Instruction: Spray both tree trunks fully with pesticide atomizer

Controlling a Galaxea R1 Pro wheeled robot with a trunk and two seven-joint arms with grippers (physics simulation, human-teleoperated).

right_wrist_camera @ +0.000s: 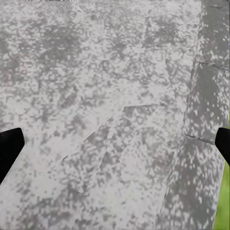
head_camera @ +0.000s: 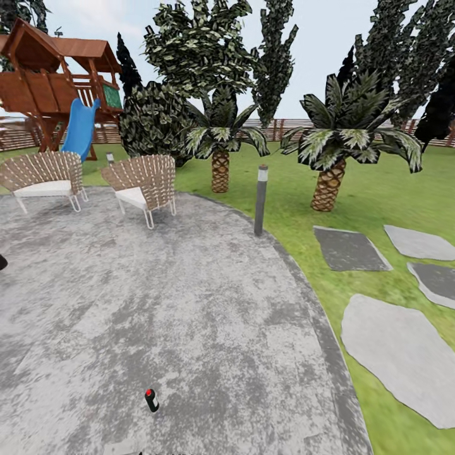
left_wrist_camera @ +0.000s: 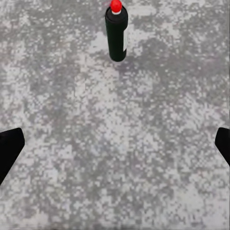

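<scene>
While you look through the head view, the garden lawn (head_camera: 379, 189) fills the right side of the frame, with grey stepping stones (head_camera: 395, 351) at the lower right. A big round grey paved floor (head_camera: 158, 303) takes the centre and the left. At the upper left stands a wooden playhouse (head_camera: 50, 76) with a blue slide (head_camera: 81, 129), and below it two woven chairs (head_camera: 142, 183). Two short palms (head_camera: 328, 145) and a dark post (head_camera: 260, 199) stand near the middle. The pesticide atomizer (head_camera: 151, 400), black with a red cap, stands on the floor at the lower centre.

On the left wrist view the left gripper (left_wrist_camera: 115, 148) has its jaws wide apart and holds nothing; the atomizer (left_wrist_camera: 116, 31) is ahead, at the top centre, well apart from them. The right gripper (right_wrist_camera: 115, 146) is also wide apart and holds nothing, above bare paving.
</scene>
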